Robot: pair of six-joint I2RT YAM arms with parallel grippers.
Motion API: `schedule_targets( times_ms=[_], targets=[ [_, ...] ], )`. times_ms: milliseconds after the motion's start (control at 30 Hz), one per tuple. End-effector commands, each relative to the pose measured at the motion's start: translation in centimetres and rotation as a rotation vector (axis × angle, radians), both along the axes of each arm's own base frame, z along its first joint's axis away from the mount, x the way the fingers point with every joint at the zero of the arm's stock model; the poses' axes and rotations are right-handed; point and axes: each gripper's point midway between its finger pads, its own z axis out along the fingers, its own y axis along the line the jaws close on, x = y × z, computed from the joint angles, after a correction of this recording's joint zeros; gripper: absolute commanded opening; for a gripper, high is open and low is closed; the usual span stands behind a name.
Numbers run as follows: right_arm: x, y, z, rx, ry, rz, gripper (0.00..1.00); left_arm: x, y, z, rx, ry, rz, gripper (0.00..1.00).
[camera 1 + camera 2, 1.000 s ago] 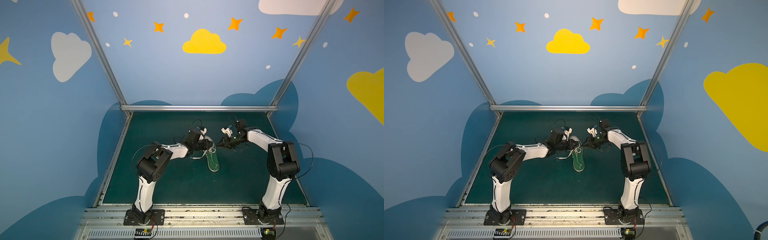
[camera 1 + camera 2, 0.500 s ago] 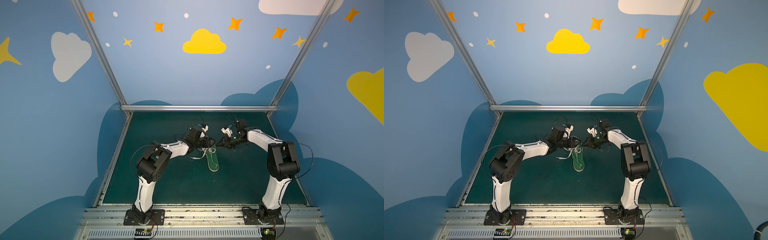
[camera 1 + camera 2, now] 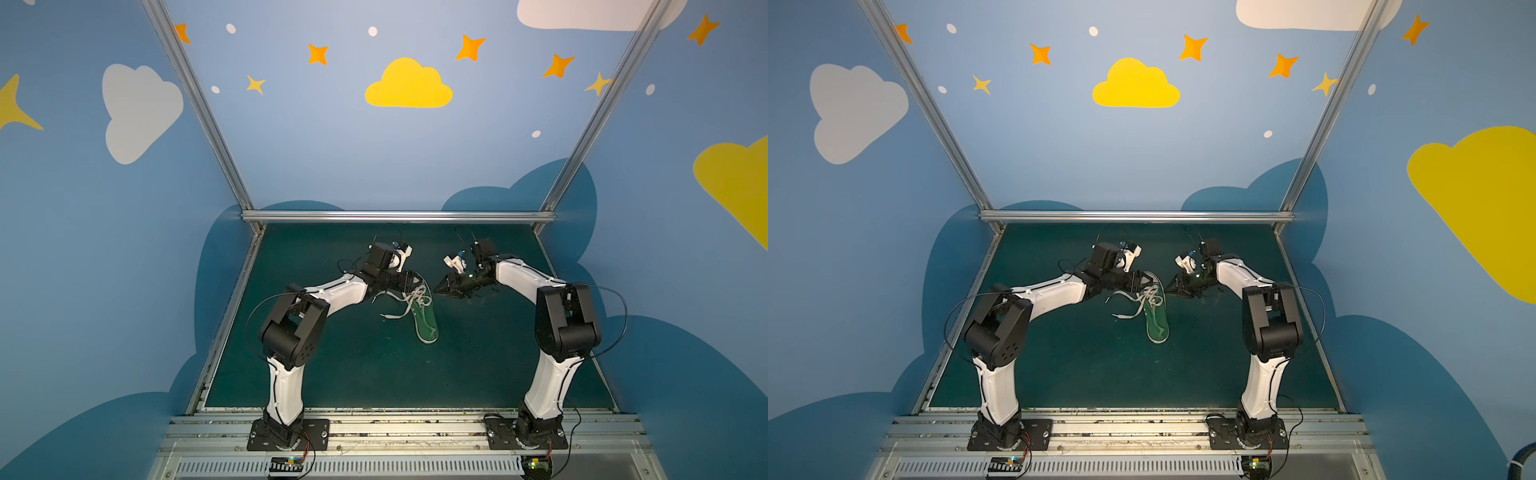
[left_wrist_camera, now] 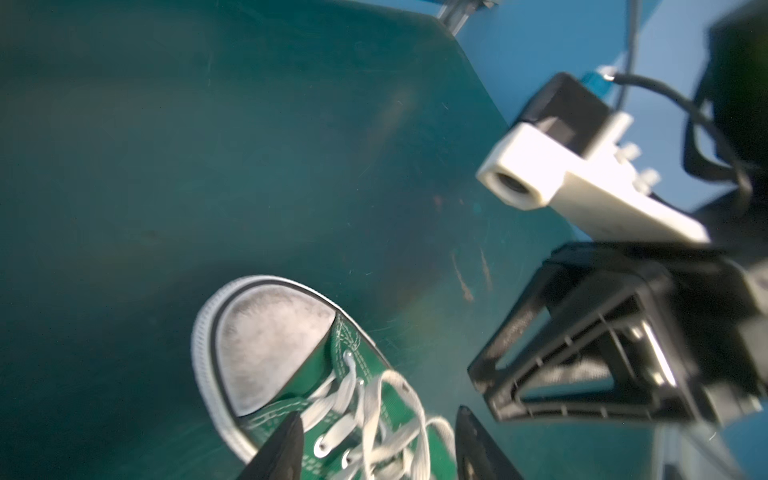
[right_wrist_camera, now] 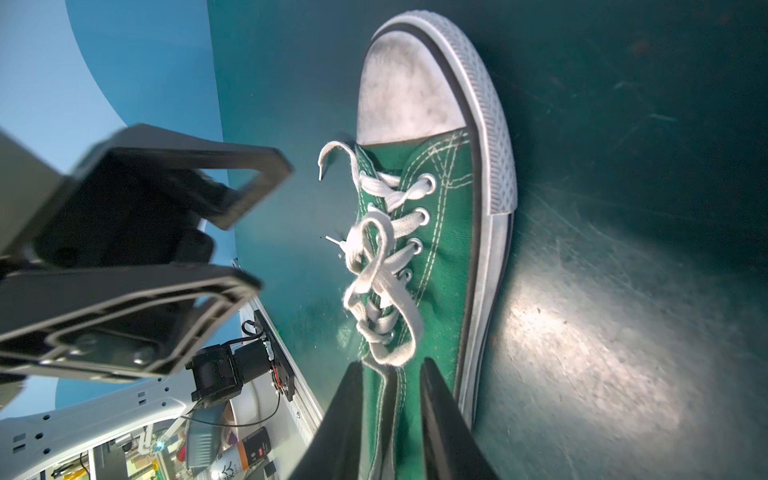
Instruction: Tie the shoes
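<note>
The green sneaker (image 3: 424, 316) lies on the surface (image 3: 353, 374) between your arms, its laces (image 5: 374, 270) in a loose tangle, so the knot looks unfinished. Your left fingers (image 4: 286, 444) stand well apart over the laces, holding nothing; your right fingers (image 5: 353, 415) show a narrow gap, also empty. Next, I'd say, each must pinch a loop and pull outward.

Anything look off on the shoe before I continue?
The laces on the sneaker sit in a loose, frayed tangle, not a snug bow, and in both top views two free ends trail sideways onto the mat. The white toe cap is scuffed grey. Nothing else stands out.
</note>
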Motion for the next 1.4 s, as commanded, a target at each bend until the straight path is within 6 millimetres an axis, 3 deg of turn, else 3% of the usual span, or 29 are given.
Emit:
schedule_targets(
  times_ms=[0, 167, 333, 833, 1367],
  targets=[
    [-0.4, -0.3, 1.5, 0.027, -0.02, -0.003, 0.26, -2.3, 1.7, 2.1, 0.124, -0.118, -0.225, 0.6],
    [-0.6, -0.6, 1.6, 0.036, -0.021, -0.017, 0.25, -4.3, 3.6, 1.4, 0.269, -0.214, -0.418, 0.62],
    [-1.0, -0.7, 1.8, 0.044, -0.017, -0.023, 0.25, -5.8, 4.3, -0.8, 0.369, -0.313, -0.631, 0.62],
    [-1.7, -1.7, 1.6, 0.056, 0.005, -0.041, 0.25, -5.0, 4.3, -5.8, 0.46, -0.45, -0.786, 0.51],
    [-1.8, -2.1, 0.8, 0.055, 0.029, -0.047, 0.25, -3.5, 3.3, -8.1, 0.5, -0.457, -0.803, 0.42]
  ],
)
